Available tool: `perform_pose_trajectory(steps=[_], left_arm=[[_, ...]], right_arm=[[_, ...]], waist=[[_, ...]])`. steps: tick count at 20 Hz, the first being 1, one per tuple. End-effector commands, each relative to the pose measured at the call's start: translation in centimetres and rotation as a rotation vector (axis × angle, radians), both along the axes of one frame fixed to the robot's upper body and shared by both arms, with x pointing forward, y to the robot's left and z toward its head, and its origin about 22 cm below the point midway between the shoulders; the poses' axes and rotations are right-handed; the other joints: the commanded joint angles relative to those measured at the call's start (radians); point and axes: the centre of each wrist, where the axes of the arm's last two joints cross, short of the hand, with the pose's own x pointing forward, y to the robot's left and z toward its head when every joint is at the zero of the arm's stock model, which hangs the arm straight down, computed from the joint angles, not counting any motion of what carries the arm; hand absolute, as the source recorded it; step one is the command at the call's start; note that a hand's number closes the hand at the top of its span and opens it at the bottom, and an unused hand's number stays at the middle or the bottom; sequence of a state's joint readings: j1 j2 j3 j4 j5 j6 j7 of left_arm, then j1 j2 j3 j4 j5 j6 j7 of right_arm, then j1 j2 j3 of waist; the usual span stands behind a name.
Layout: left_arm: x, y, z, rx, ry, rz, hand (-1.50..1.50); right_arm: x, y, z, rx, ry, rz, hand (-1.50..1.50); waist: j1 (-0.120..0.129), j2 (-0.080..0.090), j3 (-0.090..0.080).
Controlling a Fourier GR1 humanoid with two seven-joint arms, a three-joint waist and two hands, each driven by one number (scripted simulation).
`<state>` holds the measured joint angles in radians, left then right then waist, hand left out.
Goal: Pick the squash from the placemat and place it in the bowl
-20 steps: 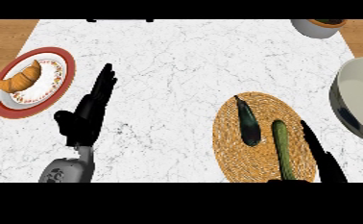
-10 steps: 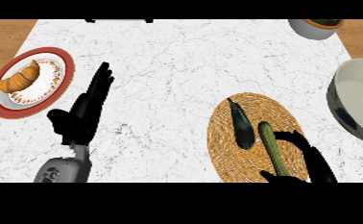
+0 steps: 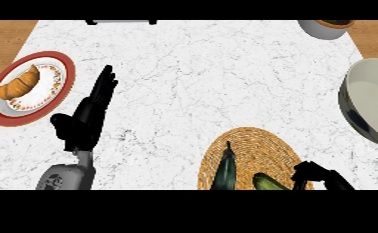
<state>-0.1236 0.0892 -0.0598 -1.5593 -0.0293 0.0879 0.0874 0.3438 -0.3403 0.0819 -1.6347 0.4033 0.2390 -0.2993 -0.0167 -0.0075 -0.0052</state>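
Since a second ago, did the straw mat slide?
Yes. The placemat has slid toward the view's lower edge and a little left, away from the big bowl, which stayed put.

The placemat (image 3: 255,157) lies near right with the squash (image 3: 270,182) on it; the bowl (image 3: 360,102) is farther right; a plate (image 3: 37,88) lies left.

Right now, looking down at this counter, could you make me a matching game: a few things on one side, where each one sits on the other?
Things:
1. croissant
2. squash
3. bowl
4. left hand

Places:
A. at the right edge of the counter
B. on the woven placemat
C. on the red-rimmed plate
D. open, beside the plate, over the marble

Pairs: 1-C, 2-B, 3-A, 4-D
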Motion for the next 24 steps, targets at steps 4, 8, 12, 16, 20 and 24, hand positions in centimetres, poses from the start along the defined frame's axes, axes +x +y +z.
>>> perform_pose_trajectory(steps=[4,8,12,16,20,24], left_arm=[[-0.1,-0.1,-0.7,0.001,0.01,0.017,0.0],[-0.1,0.3,-1.1,0.001,0.004,0.02,0.0],[-1.0,0.9,-0.3,-0.001,0.006,0.011,0.0],[-0.4,0.1,-0.1,0.002,0.007,0.03,0.0],[-0.7,2.1,0.3,-0.019,0.001,0.004,0.0],[-0.3,0.3,0.0,-0.011,0.01,0.006,0.0]], right_arm=[[-4.4,-6.0,5.5,0.13,-0.049,0.321,1.5],[-6.7,-7.6,5.9,0.278,-0.208,0.31,1.5],[-6.8,-8.9,10.5,0.269,-0.402,0.306,1.5],[-8.3,-8.6,15.5,0.22,-0.526,0.293,1.5],[-10.1,-8.1,19.7,0.149,-0.555,0.223,1.5],[-9.8,-9.1,24.1,0.073,-0.58,0.144,1.5]], waist=[[-0.013,0.003,0.005],[-0.013,0.002,0.005],[-0.01,-0.001,0.005],[-0.024,-0.001,0.003],[-0.012,0.001,0.003],[0.0,0.005,0.003]])
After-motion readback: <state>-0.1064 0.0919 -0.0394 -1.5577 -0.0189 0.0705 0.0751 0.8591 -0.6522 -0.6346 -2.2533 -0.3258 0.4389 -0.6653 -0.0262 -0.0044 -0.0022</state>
